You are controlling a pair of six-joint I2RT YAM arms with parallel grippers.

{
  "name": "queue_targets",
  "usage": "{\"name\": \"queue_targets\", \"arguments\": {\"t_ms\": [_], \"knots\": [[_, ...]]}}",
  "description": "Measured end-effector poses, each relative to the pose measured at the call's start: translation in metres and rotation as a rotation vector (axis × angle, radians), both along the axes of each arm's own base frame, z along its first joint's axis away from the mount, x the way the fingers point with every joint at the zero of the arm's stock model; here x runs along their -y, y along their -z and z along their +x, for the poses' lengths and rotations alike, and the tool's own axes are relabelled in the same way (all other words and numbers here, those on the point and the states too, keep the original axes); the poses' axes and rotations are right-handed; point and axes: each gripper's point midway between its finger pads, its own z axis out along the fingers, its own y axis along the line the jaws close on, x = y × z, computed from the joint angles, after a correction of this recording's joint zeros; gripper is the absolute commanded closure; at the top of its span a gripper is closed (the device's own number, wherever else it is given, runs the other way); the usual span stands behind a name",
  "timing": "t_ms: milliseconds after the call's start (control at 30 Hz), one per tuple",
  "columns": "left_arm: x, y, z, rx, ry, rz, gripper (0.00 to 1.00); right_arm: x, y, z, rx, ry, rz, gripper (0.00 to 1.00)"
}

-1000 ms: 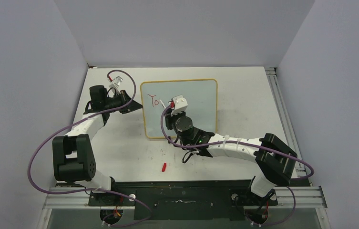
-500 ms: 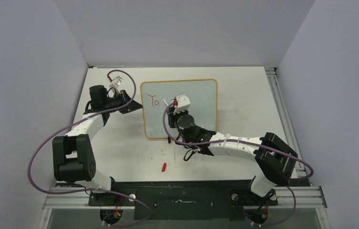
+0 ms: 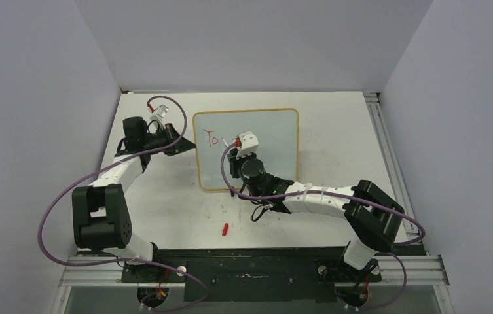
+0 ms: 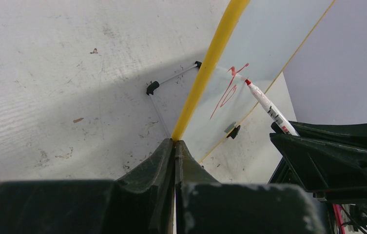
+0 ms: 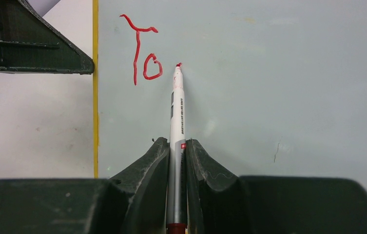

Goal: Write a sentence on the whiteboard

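- Three pale grey walls [image 3: 250, 39] are seen around one scuffed white table [image 3: 165, 216].
- One rounded, yellow-framed whiteboard [image 3: 276, 131] is placed at the table's far middle.
- Its left edge is pinched by the left gripper [image 4: 174, 144]; one slim white red-tipped marker [image 5: 176, 107] is clamped by the right gripper [image 5: 176, 146].
- Of the sentence [image 5: 136, 53], two red letters, "To", are written top-left.
- One small red cap [image 3: 225, 228] is seen nearer the arms.

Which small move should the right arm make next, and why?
Probably stroke the next letter just right of the "o". The white red-tipped marker, shut in the right gripper, has its tip at the glossy white yellow-framed whiteboard beside the red handwritten letters "To", nothing more is written, and the left gripper clamps the frame.
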Motion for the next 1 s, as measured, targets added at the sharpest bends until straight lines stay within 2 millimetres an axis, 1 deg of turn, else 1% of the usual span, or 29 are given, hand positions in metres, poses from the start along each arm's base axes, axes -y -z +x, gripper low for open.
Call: {"name": "queue_targets", "arguments": {"t_ms": [300,400,567,833,1000], "knots": [[0.0,0.0,0.0,0.0,0.0,0.0,1.0,-0.001,0.001,0.0,-0.005,-0.005,0.004,0.95],[0.0,0.0,0.0,0.0,0.0,0.0,1.0,-0.004,0.001,0.001,-0.005,-0.012,0.005,0.95],[-0.001,0.0,0.001,0.0,-0.006,0.004,1.0,-0.01,0.008,0.001,-0.014,-0.031,-0.006,0.95],[-0.001,0.0,0.001,0.0,-0.006,0.004,1.0,-0.01,0.009,0.001,-0.015,-0.031,-0.008,0.95],[-0.001,0.0,0.001,0.0,-0.006,0.004,1.0,-0.01,0.014,-0.003,-0.021,-0.037,-0.017,0.95]]}}
